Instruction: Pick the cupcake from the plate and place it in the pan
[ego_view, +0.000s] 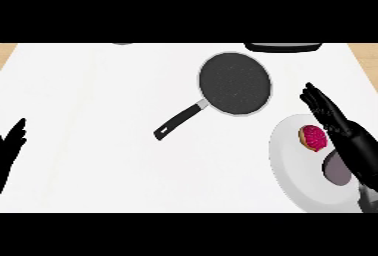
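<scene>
Head view shows my right hand (336, 125) released, fingers straight, above the plate (295, 185) beside the cupcake (313, 138), seemingly not touching. Left hand (11, 142) rests open at the edge.

From where I stand, nothing can be read: no lettering, label, brand or number shows on the pan (235, 83), the plate (295, 175), the cupcake (314, 138) or the white surface (96, 100).
</scene>
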